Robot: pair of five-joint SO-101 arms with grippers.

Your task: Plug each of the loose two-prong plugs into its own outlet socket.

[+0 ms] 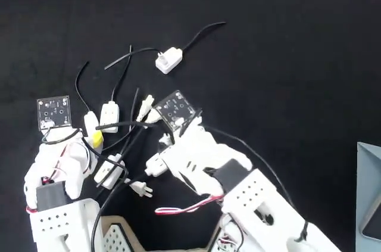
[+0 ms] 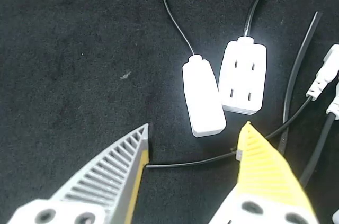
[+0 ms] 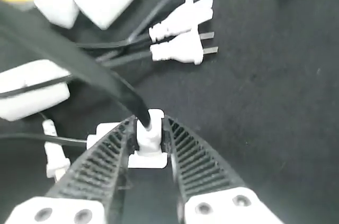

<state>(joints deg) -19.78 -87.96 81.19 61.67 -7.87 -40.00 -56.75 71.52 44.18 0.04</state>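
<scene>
My right gripper (image 3: 148,120) is clamped on a small white two-prong plug (image 3: 150,136), one ribbed finger on each side of its body. I see the plug from its cord end, so the prongs are hidden. I cannot tell whether it rests on the black cloth table (image 1: 286,73) or is held just above it. Its thick black cord (image 3: 79,68) runs away from the grip, out of focus.

Just ahead of that grip lie two loose white cord ends side by side, only one with its prongs bare, near the middle of the cloth (image 1: 146,109).

My left gripper (image 2: 194,127) is spread wide and holds nothing. Its grey finger (image 2: 114,171) and yellow finger (image 2: 265,166) straddle a thin black cable (image 2: 190,162). Right at the fingertips is a plain white outlet block (image 2: 202,99) whose slots I cannot see. Touching it, or nearly, is a white outlet block with four slots facing up (image 2: 242,78).

A third white block (image 1: 110,171) sits between the two arms, crossed by cables, and I cannot make out its face. A small white plug (image 1: 140,189) lies near it, close to the right arm. Well apart, farther up the cloth, is another white block on a black cord (image 1: 168,60).
</scene>
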